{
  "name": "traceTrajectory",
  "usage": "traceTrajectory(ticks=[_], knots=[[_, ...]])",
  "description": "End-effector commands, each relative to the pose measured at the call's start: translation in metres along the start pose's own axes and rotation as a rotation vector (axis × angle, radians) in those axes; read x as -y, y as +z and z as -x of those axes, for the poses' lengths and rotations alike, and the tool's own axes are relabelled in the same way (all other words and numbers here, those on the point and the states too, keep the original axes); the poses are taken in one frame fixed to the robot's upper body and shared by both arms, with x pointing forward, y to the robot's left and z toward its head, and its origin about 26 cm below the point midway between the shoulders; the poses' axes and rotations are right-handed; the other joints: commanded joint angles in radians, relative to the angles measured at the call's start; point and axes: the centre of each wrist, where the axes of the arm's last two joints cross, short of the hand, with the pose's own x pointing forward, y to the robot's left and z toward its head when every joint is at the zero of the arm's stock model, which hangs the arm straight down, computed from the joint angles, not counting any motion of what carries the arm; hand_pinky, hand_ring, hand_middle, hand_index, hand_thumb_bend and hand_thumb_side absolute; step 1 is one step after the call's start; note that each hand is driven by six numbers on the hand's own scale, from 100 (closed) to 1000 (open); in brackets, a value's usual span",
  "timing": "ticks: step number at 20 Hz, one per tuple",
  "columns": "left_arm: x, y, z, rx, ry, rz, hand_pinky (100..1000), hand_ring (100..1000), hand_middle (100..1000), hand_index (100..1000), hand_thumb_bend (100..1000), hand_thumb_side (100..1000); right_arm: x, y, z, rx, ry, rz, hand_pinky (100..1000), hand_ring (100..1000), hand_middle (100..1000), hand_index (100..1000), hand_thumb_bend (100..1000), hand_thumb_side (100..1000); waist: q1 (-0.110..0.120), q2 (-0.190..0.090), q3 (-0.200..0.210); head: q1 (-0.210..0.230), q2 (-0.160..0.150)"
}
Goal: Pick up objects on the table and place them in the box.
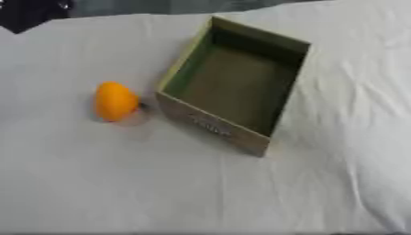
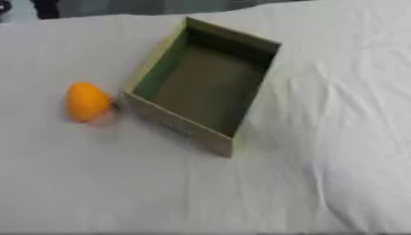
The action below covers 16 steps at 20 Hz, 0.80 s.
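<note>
Where white cloth point(image 1: 120, 183) wrinkles, orange obj point(image 1: 115, 101) beside box point(image 1: 210, 124)

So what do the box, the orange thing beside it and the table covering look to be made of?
The box looks like cardboard: thin straight walls, matte olive-brown, faint print on the near wall. The orange object seems smooth, perhaps plastic or a fruit; a soft sheen shows, but I cannot tell which. The white cloth is fabric, matte, with creases and folds.
</note>
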Motion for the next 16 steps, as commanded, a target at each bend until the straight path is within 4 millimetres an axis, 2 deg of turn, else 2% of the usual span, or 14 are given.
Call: traceTrajectory(ticks=[1, 5, 7, 10, 11, 14, 16], knots=[[-0.006, -0.011, -0.001, 0.026, -0.095, 0.105, 794, 768, 711, 891, 564, 996, 0.003, -0.009, -0.005, 0.040, 0.008, -0.018, 764, 833, 808, 892, 100, 591, -0.002, -0.024, 0.000, -0.003, 0.000], [0.003, -0.029, -0.010, 0.055, -0.140, 0.222, 805, 783, 729, 895, 656, 1000, 0.002, -0.009, -0.005, 0.040, 0.003, -0.025, 764, 833, 808, 892, 100, 592, -0.001, -0.026, -0.001, -0.001, 0.000], [0.011, -0.037, -0.015, 0.069, -0.149, 0.280, 809, 791, 738, 903, 742, 1000, 0.002, -0.009, -0.005, 0.039, 0.001, -0.028, 764, 833, 808, 892, 100, 593, 0.000, -0.027, -0.003, 0.001, -0.001], [0.021, -0.047, -0.022, 0.084, -0.156, 0.337, 813, 797, 745, 909, 796, 1000, 0.001, -0.009, -0.005, 0.039, -0.003, -0.033, 764, 833, 808, 892, 100, 593, 0.001, -0.028, -0.006, 0.003, -0.001], [0.025, -0.050, -0.024, 0.089, -0.154, 0.357, 816, 801, 750, 916, 804, 1000, 0.001, -0.009, -0.006, 0.039, -0.004, -0.034, 764, 833, 808, 892, 100, 593, 0.001, -0.028, -0.007, 0.004, -0.002], [0.035, -0.056, -0.028, 0.098, -0.142, 0.416, 822, 810, 761, 928, 751, 999, 0.001, -0.009, -0.006, 0.038, -0.007, -0.036, 765, 833, 808, 892, 100, 593, 0.002, -0.030, -0.007, 0.006, -0.004], [0.043, -0.058, -0.028, 0.089, -0.139, 0.466, 838, 828, 777, 938, 731, 950, 0.000, -0.009, -0.006, 0.037, -0.008, -0.037, 765, 833, 808, 892, 100, 593, 0.004, -0.030, -0.007, 0.005, -0.005]])
